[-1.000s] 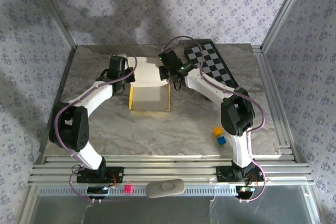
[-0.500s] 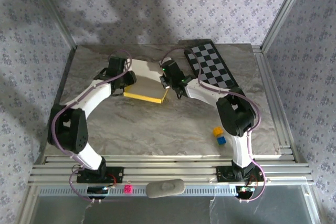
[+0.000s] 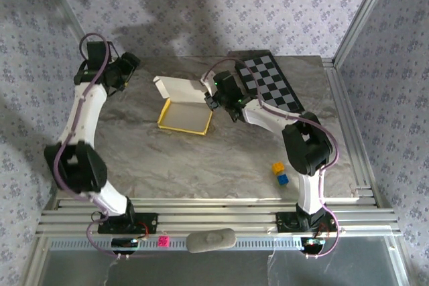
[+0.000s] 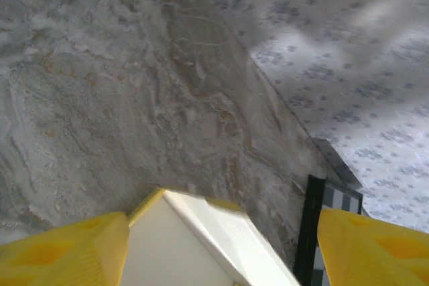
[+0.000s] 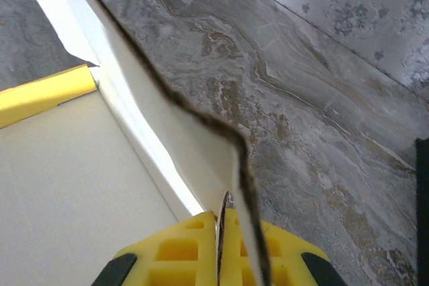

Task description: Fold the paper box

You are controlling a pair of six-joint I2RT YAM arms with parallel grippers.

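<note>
The paper box (image 3: 182,113) lies open on the marble table (image 3: 201,165), past mid-table, with its pale lid flap raised at the far side. The right gripper (image 3: 213,100) is pinched tight on the box's right flap edge. At far left, the left gripper (image 3: 129,65) hovers with its fingers spread, well apart from the box

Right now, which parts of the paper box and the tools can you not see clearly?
Top view: where the right tool holds the paper box is hidden under its wrist.
Left wrist view: the bottom edge cuts off most of the box.
Right wrist view: the box runs off the left and bottom edges.
</note>
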